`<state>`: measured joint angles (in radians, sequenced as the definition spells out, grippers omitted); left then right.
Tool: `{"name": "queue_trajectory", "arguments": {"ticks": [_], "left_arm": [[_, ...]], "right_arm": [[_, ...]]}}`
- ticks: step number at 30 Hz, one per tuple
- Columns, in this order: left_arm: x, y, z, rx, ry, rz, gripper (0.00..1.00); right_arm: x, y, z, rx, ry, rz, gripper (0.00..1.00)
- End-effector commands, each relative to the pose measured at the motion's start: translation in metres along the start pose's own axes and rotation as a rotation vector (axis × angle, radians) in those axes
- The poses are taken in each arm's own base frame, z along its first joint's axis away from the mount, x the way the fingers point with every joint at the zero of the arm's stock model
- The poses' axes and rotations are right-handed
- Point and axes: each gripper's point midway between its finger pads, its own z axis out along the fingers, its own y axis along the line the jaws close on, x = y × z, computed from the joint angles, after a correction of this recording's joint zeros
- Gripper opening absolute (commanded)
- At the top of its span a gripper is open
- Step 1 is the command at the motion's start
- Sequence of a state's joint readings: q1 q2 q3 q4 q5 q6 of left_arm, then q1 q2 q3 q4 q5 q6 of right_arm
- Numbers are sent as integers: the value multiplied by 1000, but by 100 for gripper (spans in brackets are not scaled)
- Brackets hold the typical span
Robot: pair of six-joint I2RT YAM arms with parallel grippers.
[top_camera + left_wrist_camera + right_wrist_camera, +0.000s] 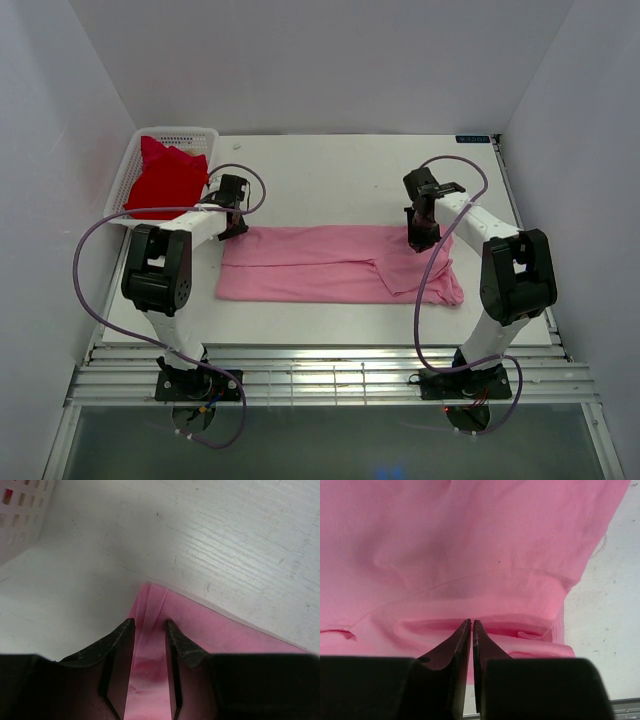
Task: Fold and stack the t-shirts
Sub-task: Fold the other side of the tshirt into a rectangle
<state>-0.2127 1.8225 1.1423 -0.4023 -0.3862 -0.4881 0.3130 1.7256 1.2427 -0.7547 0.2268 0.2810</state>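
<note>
The light pink t-shirt [330, 265] lies on the white table as a long band folded lengthwise. My left gripper [235, 225] is at its far left corner. In the left wrist view the jaws [150, 625] stand narrowly apart, with a ridge of pink cloth [225, 630] between them. My right gripper [420, 240] is at the shirt's far right edge. In the right wrist view its jaws [472, 622] are nearly together on a raised fold of the pink shirt [470, 540]. The bright red t-shirt [165, 180] lies bunched in the basket.
A white plastic mesh basket [180, 133] stands at the far left corner of the table and shows in the left wrist view [20, 525]. White walls enclose the table on three sides. The slatted table edge [320, 375] runs along the front by the arm bases.
</note>
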Motion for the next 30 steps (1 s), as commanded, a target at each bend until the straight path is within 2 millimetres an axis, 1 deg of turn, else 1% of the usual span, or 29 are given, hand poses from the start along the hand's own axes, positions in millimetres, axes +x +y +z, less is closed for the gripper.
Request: {"name": "queue_trajectory", "arguments": {"ticks": [1,4,5,7,8,12,15,18,21,24,28,30], "left_arm": [[1,3,4,-22,-10,-6,41],[3,2,7,-22,-2,-5,37],[2,1,8,-21,-3,-4,31],[1,1,8,-23,-6,-1,25],[1,2,8,-27,-8,-3,17],[-7,6,6,-52,-33,8,7],[-17,12,2,-80,-58,14,4],[-26,20,-2,-94,-78,1,4],[-27,24,0,-99,-74,4,4],[-25,22,2,-84,-64,6,3],[-22,19,5,-70,-54,7,3],[-22,18,6,-67,-54,13,2]], "right_arm": [[0,-7,-7,13,-21,21,11],[0,-8,-7,15,-23,25,11],[0,-9,-8,15,-24,29,11],[1,-11,-8,22,-22,31,11],[1,-12,-8,24,-22,33,11],[0,-15,-9,27,-26,37,11],[1,-17,-9,33,-24,40,11],[4,-21,-7,47,-14,40,11],[6,-27,0,69,6,46,11],[8,-34,11,85,37,56,11],[0,-40,24,98,60,59,11],[-12,-42,25,91,42,66,10]]}}
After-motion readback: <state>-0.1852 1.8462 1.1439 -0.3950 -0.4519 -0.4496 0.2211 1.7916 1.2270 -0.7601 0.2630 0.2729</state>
